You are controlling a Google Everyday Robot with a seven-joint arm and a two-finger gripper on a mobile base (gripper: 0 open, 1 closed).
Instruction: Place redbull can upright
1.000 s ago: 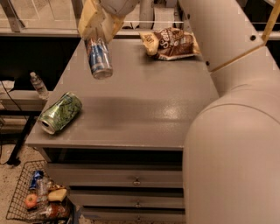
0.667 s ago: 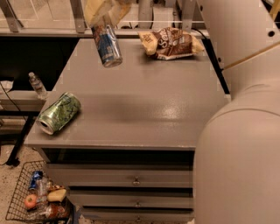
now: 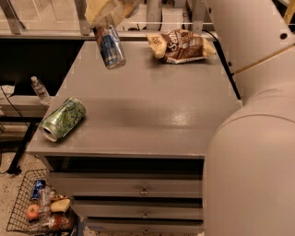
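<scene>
The redbull can (image 3: 109, 46) is slim, silver and blue. It hangs tilted in the air above the far left part of the grey table (image 3: 152, 115), silver end pointing down and to the right. My gripper (image 3: 105, 14) is at the top of the view, shut on the can's upper end. The fatter green-patterned can (image 3: 62, 119) lies on its side near the table's front left corner.
A brown chip bag (image 3: 180, 45) lies at the back of the table. My large pale arm (image 3: 258, 115) fills the right side. A water bottle (image 3: 40, 90) stands on a shelf to the left. A wire basket (image 3: 41, 209) of items sits on the floor.
My gripper has carried the redbull can a little to the right and up, and the can hangs less steeply. The green can and chip bag have not moved.
</scene>
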